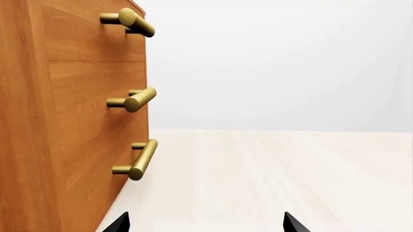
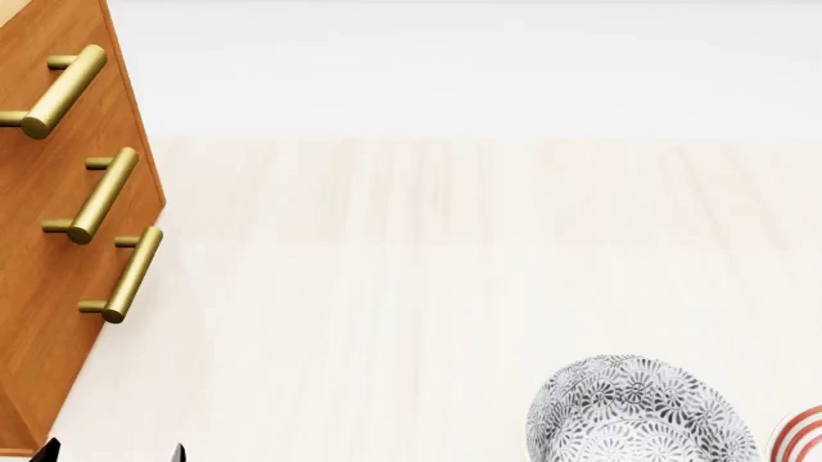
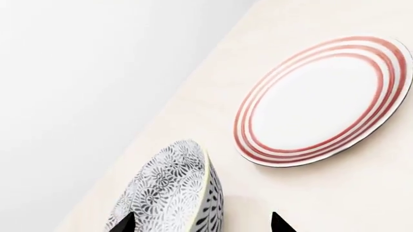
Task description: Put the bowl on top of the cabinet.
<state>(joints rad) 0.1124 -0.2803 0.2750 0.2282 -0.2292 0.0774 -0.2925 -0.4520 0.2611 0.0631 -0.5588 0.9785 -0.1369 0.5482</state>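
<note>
The bowl, white with a dense grey-black floral pattern, sits on the pale table near the front right in the head view. In the right wrist view the bowl shows edge-on with its pale rim between the two dark fingertips of my right gripper. That gripper is open, and one fingertip stands apart from the bowl. The orange-brown cabinet with three brass bar handles stands at the left. My left gripper is open and holds nothing, low beside the cabinet front.
A flat white plate with red rings lies on the table just beyond the bowl; its edge shows at the head view's far right. The brass handles stick out from the drawer fronts. A pale wall backs the light wooden tabletop.
</note>
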